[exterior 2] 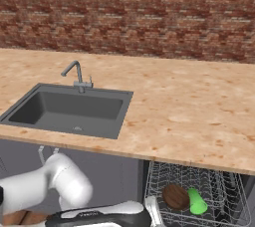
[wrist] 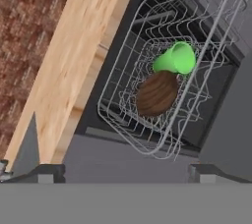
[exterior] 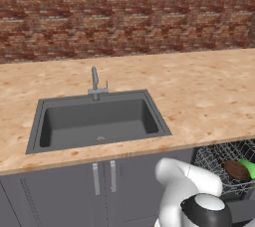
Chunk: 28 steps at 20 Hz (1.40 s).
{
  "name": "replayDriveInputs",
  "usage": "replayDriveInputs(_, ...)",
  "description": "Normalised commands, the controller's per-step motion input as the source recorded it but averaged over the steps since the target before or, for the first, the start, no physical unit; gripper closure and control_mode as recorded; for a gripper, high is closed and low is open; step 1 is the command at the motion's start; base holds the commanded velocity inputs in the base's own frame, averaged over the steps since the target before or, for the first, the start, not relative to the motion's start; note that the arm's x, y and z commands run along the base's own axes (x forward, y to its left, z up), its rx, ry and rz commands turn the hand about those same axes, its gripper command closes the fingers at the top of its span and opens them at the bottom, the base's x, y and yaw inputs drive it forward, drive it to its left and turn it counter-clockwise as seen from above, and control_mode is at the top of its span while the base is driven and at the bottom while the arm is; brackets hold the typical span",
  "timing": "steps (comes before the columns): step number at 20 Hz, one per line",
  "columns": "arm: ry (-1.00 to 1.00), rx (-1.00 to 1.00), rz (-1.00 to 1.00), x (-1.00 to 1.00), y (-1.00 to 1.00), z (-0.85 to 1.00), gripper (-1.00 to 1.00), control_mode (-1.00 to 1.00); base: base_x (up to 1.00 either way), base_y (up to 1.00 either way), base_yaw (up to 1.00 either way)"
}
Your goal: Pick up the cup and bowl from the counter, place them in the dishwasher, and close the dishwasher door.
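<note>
The dishwasher (exterior 2: 149, 171) stands open under the counter (exterior: 199, 91), with its grey wire rack (wrist: 123, 120) pulled out. In the rack the dark brown bowl (wrist: 156, 94) lies tilted, and the bright green cup (wrist: 176, 59) lies on its side touching it. Both also show in the base views, the bowl (exterior: 236, 170) (exterior 2: 175, 196) next to the cup (exterior: 249, 167) (exterior 2: 197, 201). My gripper (wrist: 128, 174) hangs open a little away from the rack, with nothing between its fingers. The flat dark grey dishwasher door (wrist: 231, 120) lies below the rack, folded open.
A dark grey sink (exterior: 99, 119) with a faucet (exterior: 95, 84) is set into the counter, left of the dishwasher. Grey cabinet doors with silver handles (exterior: 103, 177) sit under the sink. A brick wall (exterior: 124, 12) backs the counter. My white arm (exterior 2: 60, 183) reaches low in front of the cabinets.
</note>
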Motion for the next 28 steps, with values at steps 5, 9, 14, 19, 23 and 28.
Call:
replayDriveInputs(5,-0.11,-0.06,0.00,-0.52,0.12,0.00,-1.00,-1.00,0.00,0.00,0.00)
replayDriveInputs(9,-0.11,0.00,0.01,-0.50,0.05,0.00,-1.00,-1.00,0.00,0.00,0.00)
replayDriveInputs(14,-0.10,0.00,0.03,-0.54,0.00,0.00,-1.00,-1.00,0.00,0.00,0.00)
replayDriveInputs(19,-0.08,0.00,0.04,-0.47,0.00,-0.08,-1.00,-1.00,0.00,0.00,0.00)
replayDriveInputs(23,-0.06,0.00,0.03,-0.29,0.00,-0.15,-1.00,-1.00,0.00,0.00,0.00)
replayDriveInputs(28,-0.03,0.00,0.02,-0.10,0.00,-0.25,-1.00,-1.00,0.00,0.00,0.00)
